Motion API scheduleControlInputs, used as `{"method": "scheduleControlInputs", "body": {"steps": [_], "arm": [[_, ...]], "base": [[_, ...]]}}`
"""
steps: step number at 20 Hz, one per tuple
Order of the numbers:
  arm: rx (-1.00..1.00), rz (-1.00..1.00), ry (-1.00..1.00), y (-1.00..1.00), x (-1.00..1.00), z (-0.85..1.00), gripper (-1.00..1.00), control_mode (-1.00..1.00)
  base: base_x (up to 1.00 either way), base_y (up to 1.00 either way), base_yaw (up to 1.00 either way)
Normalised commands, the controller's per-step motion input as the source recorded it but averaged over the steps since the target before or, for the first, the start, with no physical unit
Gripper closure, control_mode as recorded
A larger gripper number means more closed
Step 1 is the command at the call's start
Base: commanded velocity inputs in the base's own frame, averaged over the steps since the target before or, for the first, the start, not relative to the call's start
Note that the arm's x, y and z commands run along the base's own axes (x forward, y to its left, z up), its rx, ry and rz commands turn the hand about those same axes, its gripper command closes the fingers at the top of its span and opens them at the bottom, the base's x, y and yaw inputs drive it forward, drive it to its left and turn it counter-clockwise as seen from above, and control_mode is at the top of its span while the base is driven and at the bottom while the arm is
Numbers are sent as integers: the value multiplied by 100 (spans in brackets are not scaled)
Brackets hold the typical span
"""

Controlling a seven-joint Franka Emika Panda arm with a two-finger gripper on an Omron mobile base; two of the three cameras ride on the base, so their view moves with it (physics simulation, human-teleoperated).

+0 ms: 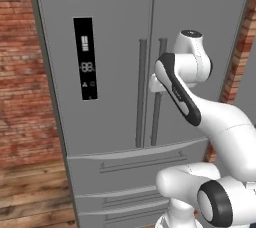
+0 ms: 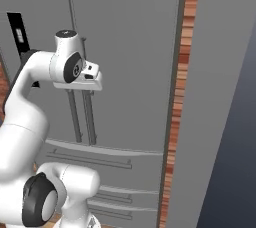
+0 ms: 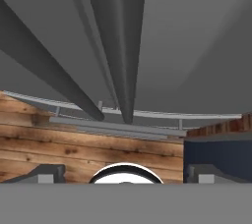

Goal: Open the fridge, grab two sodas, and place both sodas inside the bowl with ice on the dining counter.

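Observation:
The grey fridge [image 1: 115, 32] [image 2: 130, 47] [image 3: 197, 46] stands straight ahead with both French doors shut. Its two vertical bar handles [image 1: 141, 102] [image 2: 76, 117] run side by side at the middle seam. My gripper [image 1: 153, 85] [image 2: 91, 86] [image 3: 125, 174] is up against the right handle [image 1: 157, 117] [image 3: 120, 46] at about mid height. In the hand view its fingertips [image 3: 45, 173] stand wide apart, open, with that handle ahead of them and nothing gripped. The sodas, the bowl and the dining counter are out of view.
A black display panel [image 1: 85, 57] [image 2: 17, 34] sits on the left door. Drawers [image 1: 130, 164] [image 2: 95, 154] lie below the doors. Brick wall [image 1: 20, 72] [image 2: 187, 47] flanks the fridge, a dark panel [image 2: 220, 122] stands at its right, and wood floor [image 1: 30, 192] lies below.

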Motion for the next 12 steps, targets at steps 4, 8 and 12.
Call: {"method": "scheduleControlInputs", "body": {"steps": [4,8,12], "arm": [[0,0,0,0,0,0,-100,100],[0,0,0,0,0,0,-100,100],[0,0,0,0,0,0,-100,100]], "base": [[-11,33,0],[-13,34,0],[-19,26,0]]}}
